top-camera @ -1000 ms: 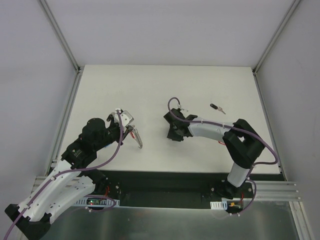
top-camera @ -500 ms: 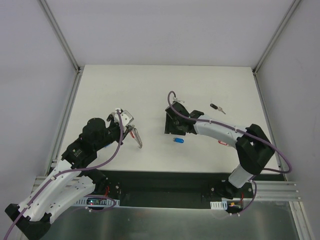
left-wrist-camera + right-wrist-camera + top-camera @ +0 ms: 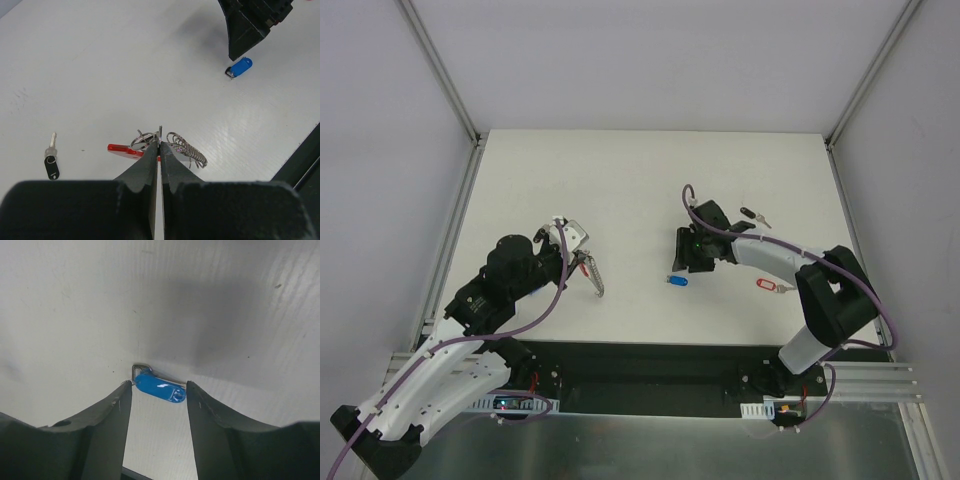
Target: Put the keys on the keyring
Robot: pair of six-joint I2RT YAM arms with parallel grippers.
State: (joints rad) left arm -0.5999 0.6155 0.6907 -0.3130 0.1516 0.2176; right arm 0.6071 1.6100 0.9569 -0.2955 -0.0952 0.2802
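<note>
right jaws shifted rightward beside blue key [image 3: 677, 282].

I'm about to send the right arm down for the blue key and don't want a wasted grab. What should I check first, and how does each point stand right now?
1. Left gripper shut on the keyring: ok.
2. Right gripper open and holding nothing: ok.
3. Blue key lined up between the right fingers in the wrist view: ok.
4. Fingers low enough to close on the key: cannot tell.
5. Keyring's opening turned toward the right arm: cannot tell.
6. Black key and red key lying apart from the blue key: ok.
</note>
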